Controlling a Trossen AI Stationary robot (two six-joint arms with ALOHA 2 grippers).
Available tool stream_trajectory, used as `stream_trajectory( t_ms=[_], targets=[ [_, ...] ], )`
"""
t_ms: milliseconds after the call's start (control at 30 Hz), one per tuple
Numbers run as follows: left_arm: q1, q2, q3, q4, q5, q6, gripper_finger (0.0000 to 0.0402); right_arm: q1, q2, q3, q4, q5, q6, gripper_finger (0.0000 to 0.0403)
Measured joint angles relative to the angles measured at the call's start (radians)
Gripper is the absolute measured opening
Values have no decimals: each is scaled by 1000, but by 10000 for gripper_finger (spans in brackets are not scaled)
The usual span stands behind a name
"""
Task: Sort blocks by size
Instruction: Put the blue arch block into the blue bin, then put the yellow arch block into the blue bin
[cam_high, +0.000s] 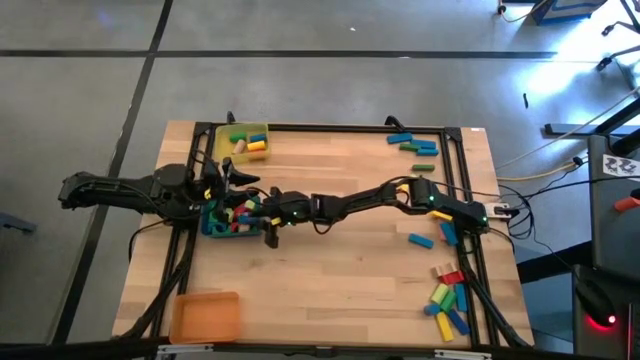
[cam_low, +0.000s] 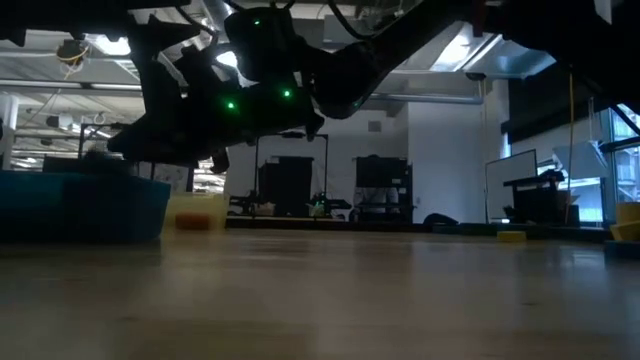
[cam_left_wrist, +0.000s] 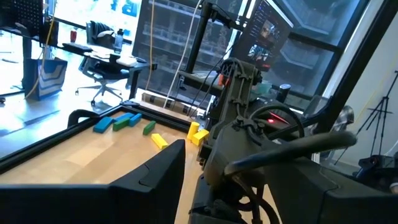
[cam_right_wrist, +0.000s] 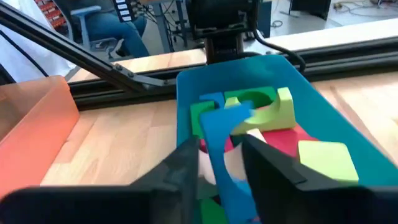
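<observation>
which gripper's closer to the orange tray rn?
Right, by a little. The right gripper hangs over the blue tray, up-table from the orange tray. The left gripper sits farther up, beyond the blue tray.

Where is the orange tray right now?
In the high view the orange tray sits at the table's near-left corner, well below the blue tray where both grippers meet; no blocks show in it.

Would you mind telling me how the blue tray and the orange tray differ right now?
The blue tray holds a heap of blocks, while the orange tray looks bare inside. The right claw hangs over the blue tray with a blue block between its fingers; no claw is near the orange tray. Both are rectangular and sit on the table's left half.
</observation>
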Motion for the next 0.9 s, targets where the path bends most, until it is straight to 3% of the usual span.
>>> stream_trajectory(
  t_ms=[133,333,567,767,900],
  targets=[
    [0,0,0,1,0,10,196,0,-5,0,-15,-10,1,191],
    [0,0,0,-5,0,10,196,1,-115,0,-259,-33,-70,238],
    [0,0,0,-7,0,20,196,1,-272,0,-729,-15,-103,233],
    [0,0,0,-32,0,30,196,19,-376,-1,-1074,104,-80,218],
    [1,0,0,-37,0,38,196,43,-454,-49,-1214,196,-34,208]
  ],
)
